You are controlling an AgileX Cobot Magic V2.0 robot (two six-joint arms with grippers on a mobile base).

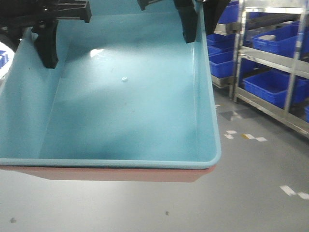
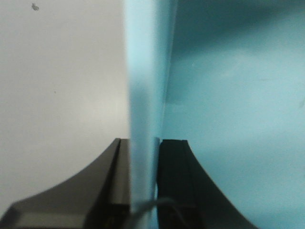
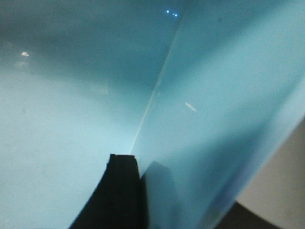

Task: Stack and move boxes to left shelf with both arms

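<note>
The light blue box (image 1: 120, 96) sits nested in the salmon pink box (image 1: 120, 173), of which only a strip shows beneath it. Both hang above the grey floor. My left gripper (image 1: 29, 38) is shut on the blue box's left wall; in the left wrist view that wall (image 2: 143, 71) runs between the black fingers (image 2: 174, 181) of the gripper (image 2: 143, 140). My right gripper (image 1: 198, 24) is shut on the right wall. In the right wrist view, that gripper (image 3: 181, 183) has one finger (image 3: 123, 191) inside the box (image 3: 214, 71) and one outside. The left shelf is almost out of view.
A steel rack (image 1: 239, 48) stands at the right, loaded with dark blue crates (image 1: 270, 84). Grey floor lies below the boxes, with white tape marks (image 1: 246, 136) near the rack's foot.
</note>
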